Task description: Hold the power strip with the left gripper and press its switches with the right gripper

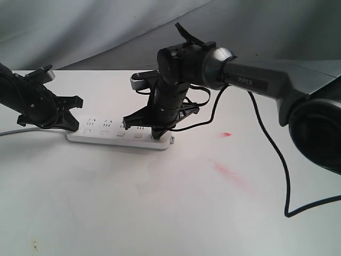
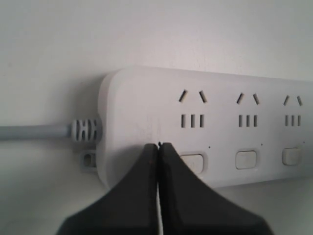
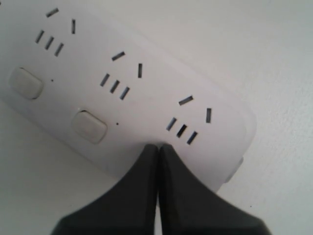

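A white table bears red smears before a grey backdrop.

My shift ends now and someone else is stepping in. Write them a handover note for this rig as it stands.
Left gripper: shut, tips down on the power strip at its cord end, beside the first switch, apparently holding it down.
Right gripper: shut, tips on the strip's other end below the last socket group, where that group's switch should be; the tips hide it.
The strip lies flat on the white table, with its grey cord leading off.
Done: both grippers are in place.
Left: which switches have been pressed cannot be read, so check before pressing the rest.
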`<state>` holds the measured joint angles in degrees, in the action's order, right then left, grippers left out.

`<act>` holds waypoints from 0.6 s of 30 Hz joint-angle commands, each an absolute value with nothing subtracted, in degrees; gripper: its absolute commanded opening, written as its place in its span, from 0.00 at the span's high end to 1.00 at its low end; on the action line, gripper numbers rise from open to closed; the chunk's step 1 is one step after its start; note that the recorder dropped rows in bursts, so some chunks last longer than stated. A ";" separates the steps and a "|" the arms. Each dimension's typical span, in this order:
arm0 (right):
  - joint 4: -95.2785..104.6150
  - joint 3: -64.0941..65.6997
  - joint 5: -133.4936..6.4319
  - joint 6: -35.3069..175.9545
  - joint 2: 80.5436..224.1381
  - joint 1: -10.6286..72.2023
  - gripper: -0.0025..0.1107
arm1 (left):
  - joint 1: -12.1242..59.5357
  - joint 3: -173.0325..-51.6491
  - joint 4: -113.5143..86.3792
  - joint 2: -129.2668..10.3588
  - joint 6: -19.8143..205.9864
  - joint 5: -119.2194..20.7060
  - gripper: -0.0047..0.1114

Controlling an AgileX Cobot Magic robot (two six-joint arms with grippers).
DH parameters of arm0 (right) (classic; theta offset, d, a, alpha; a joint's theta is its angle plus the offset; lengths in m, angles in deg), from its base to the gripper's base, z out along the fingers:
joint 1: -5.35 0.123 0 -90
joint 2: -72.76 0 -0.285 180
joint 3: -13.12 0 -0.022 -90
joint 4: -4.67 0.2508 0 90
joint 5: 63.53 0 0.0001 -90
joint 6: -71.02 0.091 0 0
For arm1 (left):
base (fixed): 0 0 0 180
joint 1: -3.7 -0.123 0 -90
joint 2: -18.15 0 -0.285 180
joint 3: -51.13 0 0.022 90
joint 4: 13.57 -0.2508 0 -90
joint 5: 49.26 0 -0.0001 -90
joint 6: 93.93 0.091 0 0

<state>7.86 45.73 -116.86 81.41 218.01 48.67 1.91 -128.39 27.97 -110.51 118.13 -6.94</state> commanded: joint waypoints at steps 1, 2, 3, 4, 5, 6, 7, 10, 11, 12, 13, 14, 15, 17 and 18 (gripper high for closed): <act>2.59 43.66 -119.23 81.57 224.55 48.21 0.98 | 1.92 -128.64 27.88 -110.43 118.08 -6.86 0.96; 2.46 43.66 -119.37 81.57 224.87 48.21 0.98 | 1.92 -128.64 27.88 -110.43 118.08 -6.86 0.96; 2.16 43.66 -119.37 81.57 224.98 48.21 0.98 | 1.92 -128.64 27.88 -110.43 118.08 -6.86 0.96; 2.01 43.66 -119.37 81.67 225.25 48.21 0.98 | 1.92 -128.64 27.88 -110.43 118.08 -6.86 0.96; 1.91 43.66 -119.37 81.66 225.41 48.21 0.98 | 1.92 -128.64 27.88 -110.43 118.08 -6.86 0.96; 1.47 43.66 -119.37 81.66 225.40 48.21 0.98 | 1.92 -128.64 27.88 -110.43 118.08 -6.86 0.96; 0.67 43.66 -119.51 81.94 225.54 48.21 0.98 | 1.92 -128.64 27.88 -110.43 118.08 -6.86 0.96; -0.90 43.66 -120.56 81.95 225.54 48.21 0.98 | 1.92 -128.64 27.88 -110.43 118.08 -6.86 0.96; -0.85 43.66 -121.03 81.95 225.42 48.21 0.98 | 1.92 -128.64 27.88 -110.43 118.08 -6.86 0.96; -0.85 43.66 -121.63 81.83 225.42 48.21 0.98 | 1.92 -128.64 27.88 -110.43 118.08 -6.86 0.96; -0.85 43.66 -121.74 81.58 225.08 48.21 0.98 | 1.92 -128.64 27.88 -110.43 118.08 -6.86 0.96; -0.85 43.66 -121.74 81.59 224.76 48.21 0.98 | 1.92 -128.64 27.88 -110.43 118.08 -6.86 0.96; -0.85 43.66 -121.74 81.59 224.06 48.21 0.98 | 1.92 -128.64 27.88 -110.43 118.08 -6.86 0.96; -0.85 43.66 -120.59 81.59 222.68 48.21 0.98 | 1.92 -128.64 27.88 -110.43 118.08 -6.86 0.96; -0.85 43.66 -120.02 81.59 221.76 48.21 0.98 | 1.92 -128.64 27.88 -110.43 118.08 -6.86 0.96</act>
<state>5.64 46.31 -117.46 81.88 218.31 49.23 1.91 -128.39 27.97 -110.60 118.13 -6.81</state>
